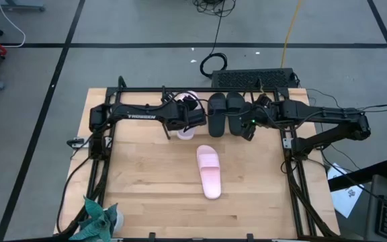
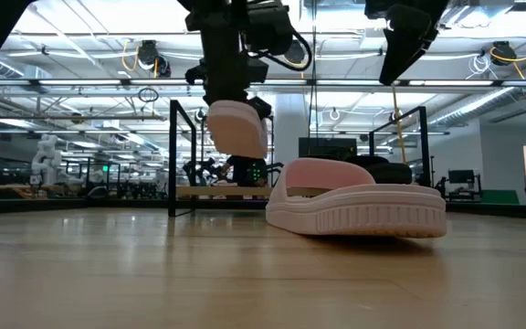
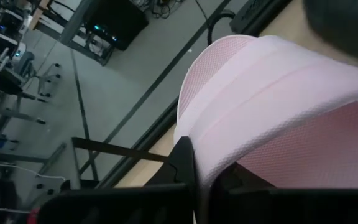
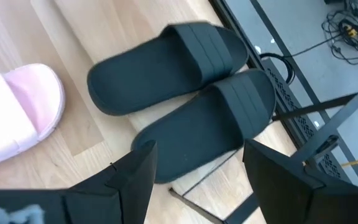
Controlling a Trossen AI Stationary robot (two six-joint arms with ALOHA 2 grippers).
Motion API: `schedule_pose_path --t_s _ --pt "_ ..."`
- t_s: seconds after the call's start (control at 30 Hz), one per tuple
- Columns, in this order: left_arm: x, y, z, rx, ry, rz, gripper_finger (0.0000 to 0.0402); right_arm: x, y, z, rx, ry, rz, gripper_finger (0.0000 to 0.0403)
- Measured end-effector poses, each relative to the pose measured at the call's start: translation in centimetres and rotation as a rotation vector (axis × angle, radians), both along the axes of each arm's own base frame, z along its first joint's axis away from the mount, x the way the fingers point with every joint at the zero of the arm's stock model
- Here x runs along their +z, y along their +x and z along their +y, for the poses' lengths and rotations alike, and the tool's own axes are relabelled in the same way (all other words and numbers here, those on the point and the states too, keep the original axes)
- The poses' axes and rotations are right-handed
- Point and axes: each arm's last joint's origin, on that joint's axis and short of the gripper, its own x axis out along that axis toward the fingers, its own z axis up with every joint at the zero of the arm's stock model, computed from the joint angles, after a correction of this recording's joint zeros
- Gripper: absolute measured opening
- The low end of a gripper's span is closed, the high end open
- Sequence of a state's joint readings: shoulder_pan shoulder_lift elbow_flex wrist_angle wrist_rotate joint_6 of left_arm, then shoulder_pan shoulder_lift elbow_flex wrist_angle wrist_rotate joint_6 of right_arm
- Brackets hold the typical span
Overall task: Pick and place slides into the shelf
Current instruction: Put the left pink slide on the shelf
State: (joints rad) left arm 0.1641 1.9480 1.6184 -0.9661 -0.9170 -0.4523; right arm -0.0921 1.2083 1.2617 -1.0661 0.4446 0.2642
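My left gripper (image 1: 188, 119) is shut on a pale pink slide (image 2: 236, 128), held in the air at the left part of the shelf (image 2: 172, 155). Two black slides (image 1: 226, 113) lie side by side in the shelf; the right wrist view shows them (image 4: 185, 93) on its light board, next to a thin rod (image 4: 328, 121). The second pink slide (image 1: 209, 171) lies flat on its sole in the middle of the table. My right gripper (image 1: 250, 126) is open and hovers above the near end of the right black slide (image 4: 197, 140), touching nothing. My left gripper holds the pink slide at its side edge, where the broad strap (image 3: 260, 93) meets the sole. One dark finger (image 3: 185, 165) shows on each side of that edge. The slide is lifted clear and hangs steeply tilted, one end pointing down (image 2: 240, 151).
The black frame (image 1: 103, 168) runs along the table's left and right sides. A green potted plant (image 1: 98, 218) sits at the near left corner. A black flat box (image 1: 254, 78) and cables lie on the floor beyond the far edge. Bare wood surrounds the middle pink slide.
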Motion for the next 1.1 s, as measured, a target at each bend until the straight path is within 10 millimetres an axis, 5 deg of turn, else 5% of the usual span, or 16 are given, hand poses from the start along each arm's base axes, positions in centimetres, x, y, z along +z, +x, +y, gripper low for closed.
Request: schedule_pose_path --t_s 0.67,1.1 --pt "-0.4 -1.0 1.7 0.030 -0.016 0.112 0.0000 0.2 0.4 0.0 0.018 -0.013 -0.035 0.0231" --pt "-3.9 0.1 1.8 0.020 -0.059 0.207 0.0001 0.2 0.4 0.0 0.021 -0.011 -0.036 0.0231"
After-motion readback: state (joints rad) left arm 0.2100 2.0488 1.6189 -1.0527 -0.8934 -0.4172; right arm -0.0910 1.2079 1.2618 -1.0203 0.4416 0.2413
